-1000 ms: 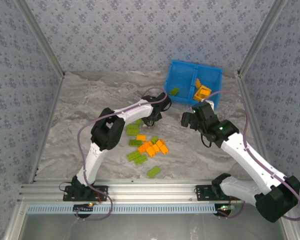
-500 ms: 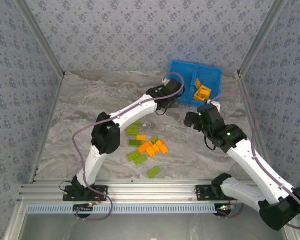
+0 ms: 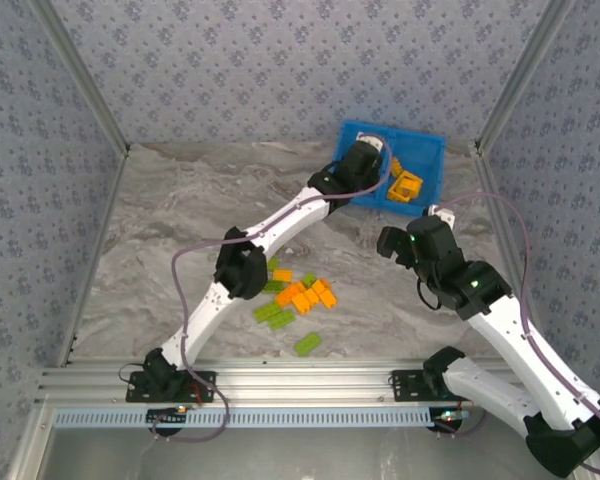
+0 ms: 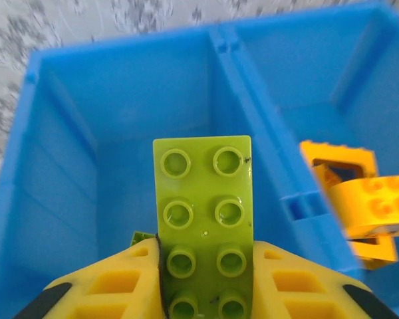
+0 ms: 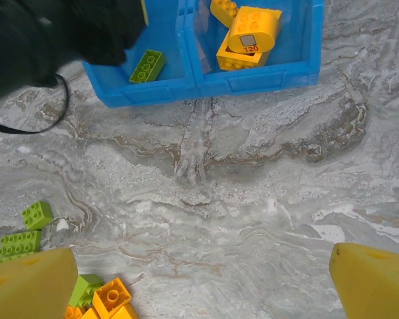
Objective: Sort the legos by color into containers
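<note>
Now green lego (image 4: 203,199) pinched in L claw (image 4: 206,266); over tray L compt (image 4: 113,153)

Glossy plastic legos (image 4: 203,199), tray (image 4: 53,179)

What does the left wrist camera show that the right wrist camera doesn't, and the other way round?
Left wrist camera: a lime green brick pinched between the left fingers, poised over the left compartment of the blue tray. Right wrist camera: the right fingers spread wide with nothing between them, above the marble table and loose green and orange bricks. Both: the tray with its divider, and orange pieces in the right compartment.
</note>
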You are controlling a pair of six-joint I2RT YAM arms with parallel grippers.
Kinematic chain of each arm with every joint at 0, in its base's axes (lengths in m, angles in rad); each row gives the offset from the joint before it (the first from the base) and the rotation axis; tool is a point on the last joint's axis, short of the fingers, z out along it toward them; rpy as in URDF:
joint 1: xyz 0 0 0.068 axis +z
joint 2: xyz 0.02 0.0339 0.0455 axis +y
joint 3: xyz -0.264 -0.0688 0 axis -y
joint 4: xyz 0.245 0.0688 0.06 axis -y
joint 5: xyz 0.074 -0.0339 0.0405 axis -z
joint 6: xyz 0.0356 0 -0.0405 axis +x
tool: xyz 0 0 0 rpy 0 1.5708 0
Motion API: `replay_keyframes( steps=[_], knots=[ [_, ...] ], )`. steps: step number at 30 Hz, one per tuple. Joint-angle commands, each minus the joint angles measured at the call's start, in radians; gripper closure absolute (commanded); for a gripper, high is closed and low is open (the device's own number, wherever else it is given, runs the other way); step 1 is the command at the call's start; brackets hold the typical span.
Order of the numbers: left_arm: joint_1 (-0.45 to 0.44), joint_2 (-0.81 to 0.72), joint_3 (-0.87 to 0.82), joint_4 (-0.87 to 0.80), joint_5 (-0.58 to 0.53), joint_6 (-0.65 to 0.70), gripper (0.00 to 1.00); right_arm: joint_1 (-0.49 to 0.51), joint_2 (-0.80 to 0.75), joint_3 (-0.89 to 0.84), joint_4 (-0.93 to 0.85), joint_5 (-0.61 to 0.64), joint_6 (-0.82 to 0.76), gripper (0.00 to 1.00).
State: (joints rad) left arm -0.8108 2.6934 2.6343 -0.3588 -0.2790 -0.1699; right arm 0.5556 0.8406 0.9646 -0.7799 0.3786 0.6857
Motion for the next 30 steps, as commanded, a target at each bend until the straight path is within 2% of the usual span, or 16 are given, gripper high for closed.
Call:
replay_keyframes(
  steps=[1, 9, 13, 17, 19, 24, 26, 30],
  knots=[
    [0.036, 0.009, 0.069, 0.077, 0.076, -0.044, 0.67, 0.013, -0.011, -0.015, -0.032, 0.020, 0.029, 0.00],
    [0.040, -0.007, 0.075, 0.093, 0.078, -0.055, 0.41, 0.030, -0.010, -0.023, -0.014, 0.021, 0.037, 0.00],
    [0.036, -0.084, 0.075, 0.028, 0.095, -0.097, 0.40, 0.033, -0.010, -0.026, -0.014, 0.029, 0.033, 0.00],
    [0.036, -0.236, 0.024, -0.119, 0.080, -0.168, 0.46, 0.040, -0.003, -0.038, 0.010, 0.008, -0.012, 0.00],
    [0.037, -0.356, -0.094, -0.136, 0.069, -0.181, 0.46, 0.053, 0.005, -0.051, 0.053, -0.040, -0.047, 0.00],
    [0.042, -0.740, -0.587, -0.006, 0.037, -0.158, 0.44, 0.147, 0.091, -0.063, 0.169, -0.158, -0.195, 0.00],
    [0.051, -0.882, -0.792, 0.022, 0.034, -0.146, 0.43, 0.183, 0.173, -0.046, 0.174, -0.185, -0.231, 0.00],
    [0.067, -1.124, -1.097, 0.022, 0.007, -0.114, 0.39, 0.250, 0.385, 0.023, 0.204, -0.227, -0.281, 0.00]
  ],
)
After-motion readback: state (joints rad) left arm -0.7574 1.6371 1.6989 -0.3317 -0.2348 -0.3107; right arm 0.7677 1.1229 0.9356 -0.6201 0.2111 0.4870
